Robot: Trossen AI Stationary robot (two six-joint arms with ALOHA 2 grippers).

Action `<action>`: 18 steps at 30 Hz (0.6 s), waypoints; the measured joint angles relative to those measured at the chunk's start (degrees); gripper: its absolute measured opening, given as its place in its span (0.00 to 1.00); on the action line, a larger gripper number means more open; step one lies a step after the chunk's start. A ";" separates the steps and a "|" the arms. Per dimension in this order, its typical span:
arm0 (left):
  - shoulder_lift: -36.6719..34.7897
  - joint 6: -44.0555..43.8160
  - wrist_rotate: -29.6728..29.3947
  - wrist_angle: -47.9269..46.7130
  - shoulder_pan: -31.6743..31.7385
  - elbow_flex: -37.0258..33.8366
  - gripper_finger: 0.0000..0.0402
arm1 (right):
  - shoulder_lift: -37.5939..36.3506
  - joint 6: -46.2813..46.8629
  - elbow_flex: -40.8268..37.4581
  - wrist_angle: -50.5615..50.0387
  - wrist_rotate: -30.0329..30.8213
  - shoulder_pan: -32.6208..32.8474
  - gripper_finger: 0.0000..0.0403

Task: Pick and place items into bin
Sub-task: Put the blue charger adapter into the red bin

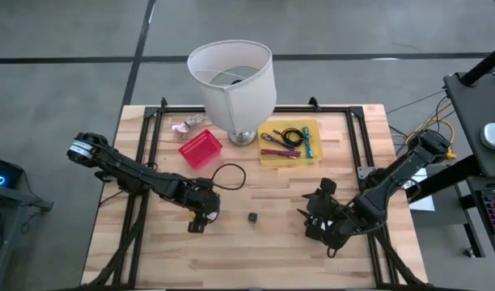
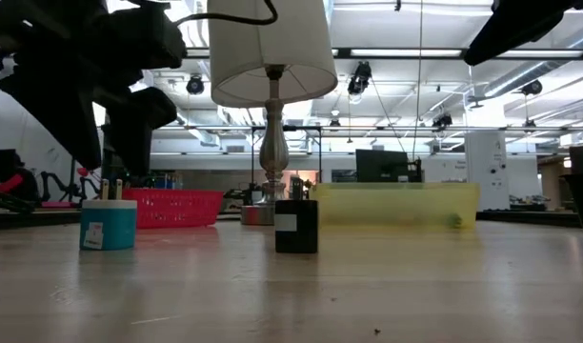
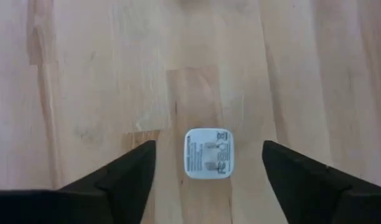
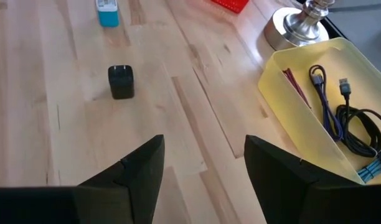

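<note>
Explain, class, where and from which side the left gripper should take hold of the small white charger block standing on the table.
Grip the white charger block across its two flat side faces, coming straight down from above. It stands upright on the bare wood table with its printed end facing up, and the open left gripper hovers over it, one finger to each side. Nothing stands close by, so a straight descent should probably work.

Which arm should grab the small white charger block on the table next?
Left. The left hand hangs right over the white charger, open, with a finger on each side of it. The right hand is open too, but across the table, beyond the black cube.
</note>
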 joint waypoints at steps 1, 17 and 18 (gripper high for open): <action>0.44 0.00 0.02 0.33 0.07 0.00 0.70 | 0.00 -0.22 0.00 -0.02 0.00 -0.08 0.52; 10.55 -0.02 0.13 0.15 0.20 -0.17 0.70 | 0.00 -0.48 -0.20 -0.28 -0.02 -1.06 0.52; 10.56 -0.04 0.13 0.06 0.20 -0.17 0.69 | 0.00 -0.48 -0.20 -0.28 -0.02 -1.06 0.52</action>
